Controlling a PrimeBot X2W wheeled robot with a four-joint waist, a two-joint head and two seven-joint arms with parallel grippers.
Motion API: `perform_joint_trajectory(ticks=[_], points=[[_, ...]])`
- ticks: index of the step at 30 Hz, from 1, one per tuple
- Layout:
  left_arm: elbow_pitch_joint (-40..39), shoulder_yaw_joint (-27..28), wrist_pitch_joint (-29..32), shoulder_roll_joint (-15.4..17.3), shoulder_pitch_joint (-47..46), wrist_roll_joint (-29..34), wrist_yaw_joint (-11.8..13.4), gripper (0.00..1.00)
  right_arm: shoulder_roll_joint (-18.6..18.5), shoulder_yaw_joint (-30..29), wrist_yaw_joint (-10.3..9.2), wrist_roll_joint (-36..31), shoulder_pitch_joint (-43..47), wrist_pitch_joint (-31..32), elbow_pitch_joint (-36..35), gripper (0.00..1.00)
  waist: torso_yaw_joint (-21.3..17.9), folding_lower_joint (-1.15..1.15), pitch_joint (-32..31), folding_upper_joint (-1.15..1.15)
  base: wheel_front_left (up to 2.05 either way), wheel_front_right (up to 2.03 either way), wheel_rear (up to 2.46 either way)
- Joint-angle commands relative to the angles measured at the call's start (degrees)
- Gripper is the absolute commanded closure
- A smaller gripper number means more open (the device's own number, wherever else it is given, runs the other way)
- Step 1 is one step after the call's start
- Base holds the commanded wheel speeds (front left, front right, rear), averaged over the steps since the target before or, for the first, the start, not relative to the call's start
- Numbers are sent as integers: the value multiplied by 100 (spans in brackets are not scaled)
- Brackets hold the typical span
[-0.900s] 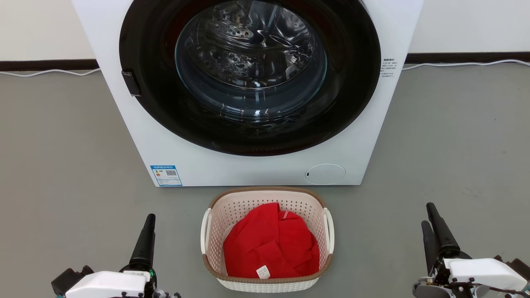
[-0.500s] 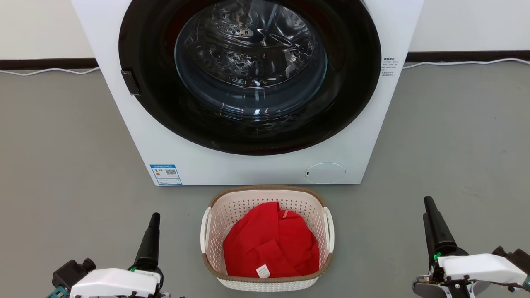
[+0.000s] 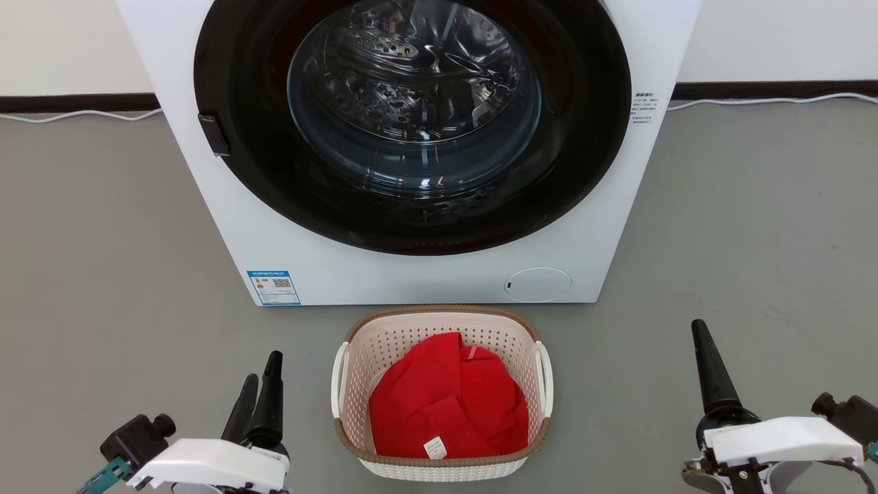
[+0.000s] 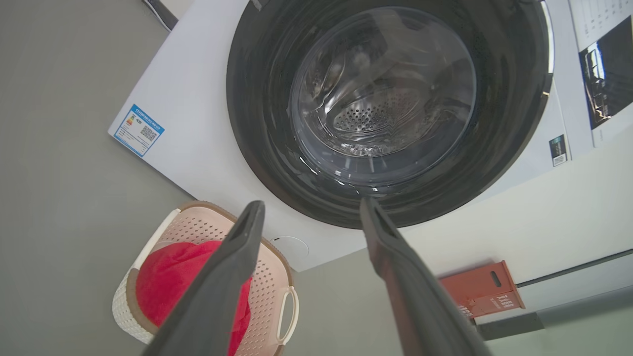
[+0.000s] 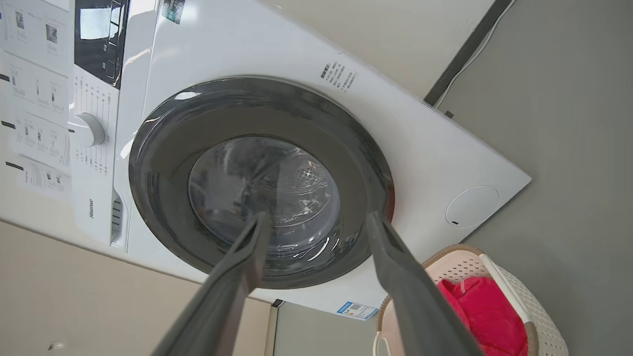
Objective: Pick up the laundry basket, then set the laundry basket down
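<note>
Jaws wide and empty, my left gripper [image 3: 263, 367] and right gripper [image 5: 317, 216] flank the laundry basket [image 3: 439, 471] on the floor [image 3: 103, 240] before the washing machine [image 3: 274, 226]; an uneven lift could, I think, spill its red garment [image 3: 446, 405].

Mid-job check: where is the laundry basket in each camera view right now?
Head view: laundry basket at bottom centre, just before the washing machine.
Left wrist view: basket at lower left, partly behind the left gripper.
Right wrist view: basket in the lower right corner, cut by the edge.
Shared landmark: the machine's blue label.
</note>
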Motion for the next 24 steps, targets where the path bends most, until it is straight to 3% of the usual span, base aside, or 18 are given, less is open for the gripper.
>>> perform_joint_trajectory(ticks=[1, 16, 24], points=[[-141, 45, -75, 54, -335, 182, 50, 0, -96, 114, 28, -254, -295, -89, -197, 0, -3, 0, 1, 0, 0, 0, 0], [-55, -61, -327, 68, -413, 1356, 315, 0, -35, 24, 33, -2052, -326, -339, -46, 0, -19, 0, 33, 0, 0, 0, 0], [-18, -119, -444, 74, -433, 1820, 380, 0, -1, 93, 36, -2572, -331, -455, -38, 0, -21, 0, 39, 0, 0, 0, 0]])
